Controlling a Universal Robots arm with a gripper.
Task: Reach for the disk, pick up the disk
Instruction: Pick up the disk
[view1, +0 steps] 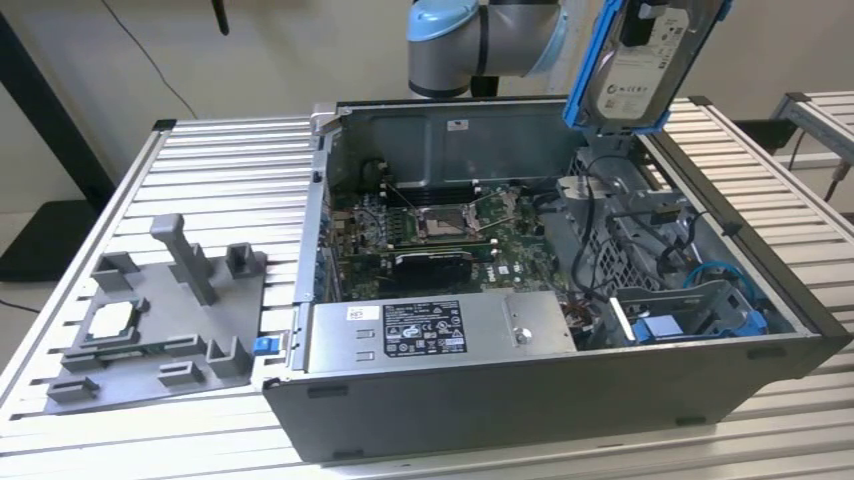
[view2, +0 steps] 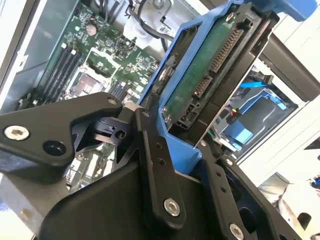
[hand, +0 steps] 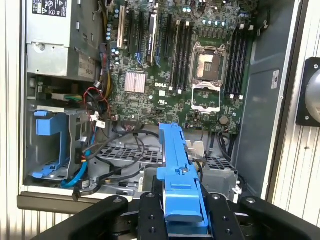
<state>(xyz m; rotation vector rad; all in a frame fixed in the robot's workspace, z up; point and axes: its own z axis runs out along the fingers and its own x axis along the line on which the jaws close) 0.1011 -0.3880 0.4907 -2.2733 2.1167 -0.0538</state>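
Disk (view1: 638, 75) in its blue bracket is held upright above the open computer case (view1: 534, 400) | gripper (hand: 182, 212) is seen clamped on the bracket's edges | motherboard (hand: 175, 65) is exposed below.

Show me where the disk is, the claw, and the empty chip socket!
disk (view1: 638, 85): exterior view, on its white label.
claw (hand: 182, 220): first wrist view, midway between its black fingers, shut on the disk's blue bracket.
socket (hand: 207, 65): first wrist view, on the open square in its metal frame.
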